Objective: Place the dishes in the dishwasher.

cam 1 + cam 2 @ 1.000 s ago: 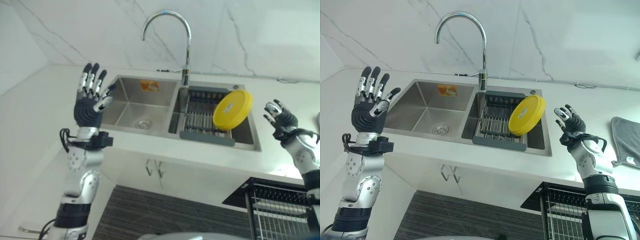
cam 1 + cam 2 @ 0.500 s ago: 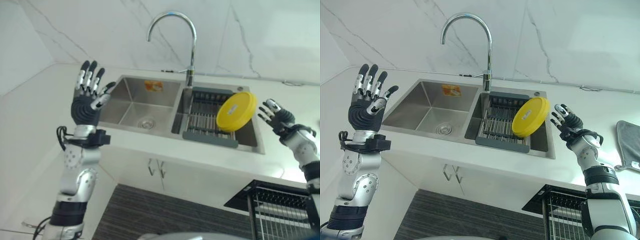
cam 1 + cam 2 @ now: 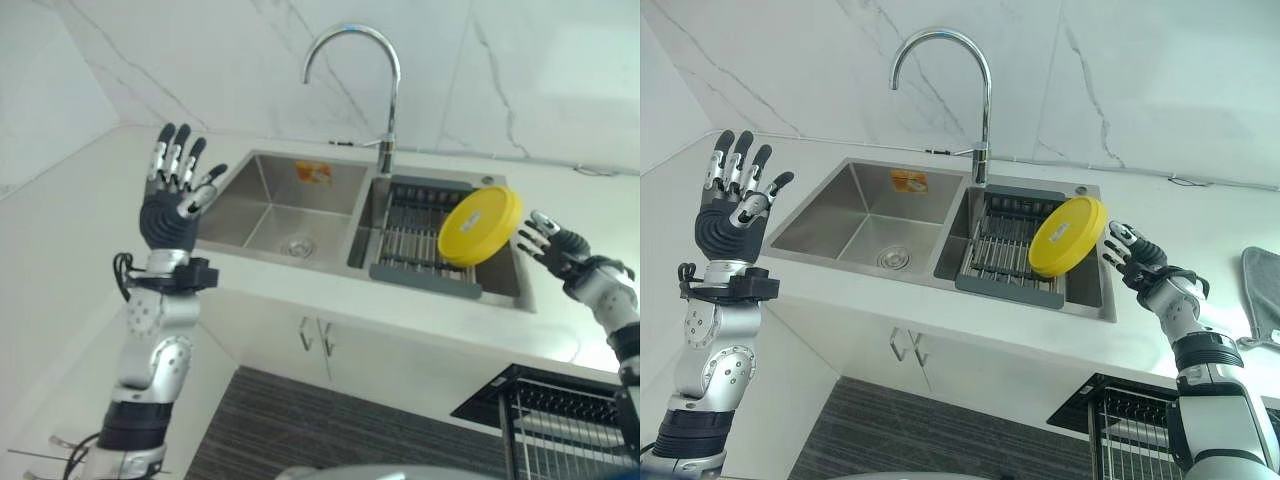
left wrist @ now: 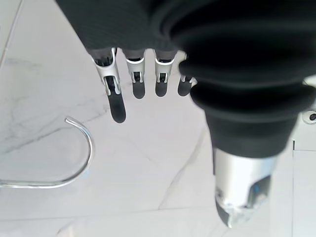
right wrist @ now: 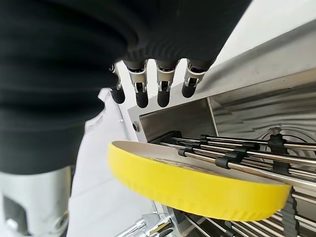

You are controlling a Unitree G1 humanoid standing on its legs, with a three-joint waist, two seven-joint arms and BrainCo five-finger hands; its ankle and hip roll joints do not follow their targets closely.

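The yellow plate [image 3: 1067, 236] stands on its edge in the dish rack [image 3: 1005, 250], which sits in the sink [image 3: 850, 215] basin under the faucet [image 3: 945, 90]. The plate leans against the side of the rack farthest from the faucet. It looks like a stiff plastic plate with a thick, ridged rim, so I judge it light, not fragile, but a little slippery.

The right hand [image 3: 1132, 258] is just beside the plate's rim, its fingers [image 5: 142, 94] straight and released, holding nothing. A good hold would be on the upper rim, with the thumb on one face and the fingers on the other.

The left hand [image 3: 732, 205] is raised well apart from the sink, fingers spread and empty. The dishwasher basket [image 3: 1135, 435] shows below the worktop [image 3: 1160, 335], on the plate's side.
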